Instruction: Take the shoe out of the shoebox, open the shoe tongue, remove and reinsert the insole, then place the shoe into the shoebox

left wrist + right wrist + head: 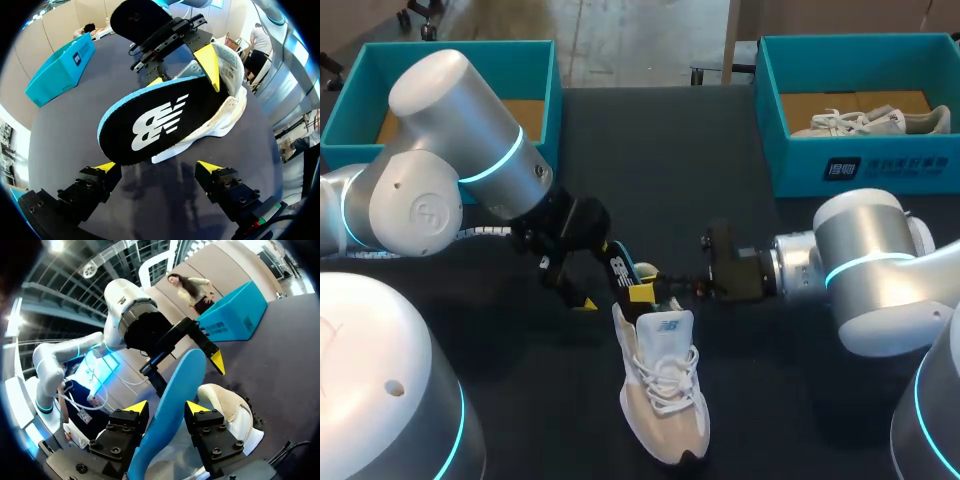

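Scene: two robot arms meet over the middle of a dark bench [770, 400], with a white and beige shoe [665, 400] just below them.
Shoe: it stands on its sole in the lower middle of the head view, toe toward the lower edge. It is out of both boxes, with its mouth facing up to the tools.
Tongue: the tongue [665, 328] is lifted, so the mouth of the shoe is open.
Insole: the insole [160, 122] has a black top with a white logo and a blue edge. One end sits in the shoe's mouth and the rest slants up toward the upper left of the head view. Whether it is coming out or going back in cannot be told.
Right tool: the right tool [166, 409] is closed on the insole, one yellow tip on each face. It grips close to the shoe, probably to steer that end.
Left tool: the left tool [157, 166] is spread wide and holds nothing. The insole's free end is just ahead of its fingers, so it looks ready to support or take it.
Boxes: the upper-left shoebox [542, 90] looks empty. The upper-right shoebox [770, 110] holds a second shoe [870, 122]. Both are well apart from the work, and the final placing is not yet done.
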`<state>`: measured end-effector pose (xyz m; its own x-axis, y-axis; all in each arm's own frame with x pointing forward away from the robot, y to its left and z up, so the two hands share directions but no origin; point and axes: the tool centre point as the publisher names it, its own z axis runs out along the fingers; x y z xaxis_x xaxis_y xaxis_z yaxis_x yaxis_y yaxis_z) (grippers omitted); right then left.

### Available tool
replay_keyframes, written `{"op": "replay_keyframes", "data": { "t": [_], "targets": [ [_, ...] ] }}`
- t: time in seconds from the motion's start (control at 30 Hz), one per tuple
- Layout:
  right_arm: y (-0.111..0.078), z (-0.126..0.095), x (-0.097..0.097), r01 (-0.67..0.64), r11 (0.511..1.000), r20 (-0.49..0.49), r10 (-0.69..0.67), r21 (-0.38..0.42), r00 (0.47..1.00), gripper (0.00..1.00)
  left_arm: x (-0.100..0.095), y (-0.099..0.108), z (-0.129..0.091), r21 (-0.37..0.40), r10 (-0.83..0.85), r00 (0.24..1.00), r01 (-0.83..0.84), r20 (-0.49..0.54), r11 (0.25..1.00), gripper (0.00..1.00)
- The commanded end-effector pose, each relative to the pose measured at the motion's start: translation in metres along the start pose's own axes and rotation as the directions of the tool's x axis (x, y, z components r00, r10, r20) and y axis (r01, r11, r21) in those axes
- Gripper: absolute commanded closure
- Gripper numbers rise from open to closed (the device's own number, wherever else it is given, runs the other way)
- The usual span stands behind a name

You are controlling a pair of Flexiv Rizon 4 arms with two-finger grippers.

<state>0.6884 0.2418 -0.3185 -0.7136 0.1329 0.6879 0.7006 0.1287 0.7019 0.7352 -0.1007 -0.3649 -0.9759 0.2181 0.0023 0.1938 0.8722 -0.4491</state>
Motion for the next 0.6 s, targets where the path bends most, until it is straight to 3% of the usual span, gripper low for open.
{"op": "replay_keyframes", "data": {
  "t": [0.03,0.3,0.6],
  "targets": [
    [0.008,0.006,0.000,-0.027,0.999,0.053,0.025,0.038,0.998,0.53,0.001,0.001,0.000,0.002,0.001,1.000,-0.001,0.002,1.000,0.00],
    [0.008,0.009,-0.008,-0.086,0.994,0.170,0.072,0.074,0.983,0.56,0.001,0.001,0.000,0.002,0.001,1.000,-0.001,0.002,1.000,0.00],
    [-0.004,0.000,-0.006,-0.110,0.993,0.190,0.099,0.048,0.977,0.61,0.001,0.001,0.000,0.002,0.001,1.000,-0.001,0.002,1.000,0.00]
  ]
}}
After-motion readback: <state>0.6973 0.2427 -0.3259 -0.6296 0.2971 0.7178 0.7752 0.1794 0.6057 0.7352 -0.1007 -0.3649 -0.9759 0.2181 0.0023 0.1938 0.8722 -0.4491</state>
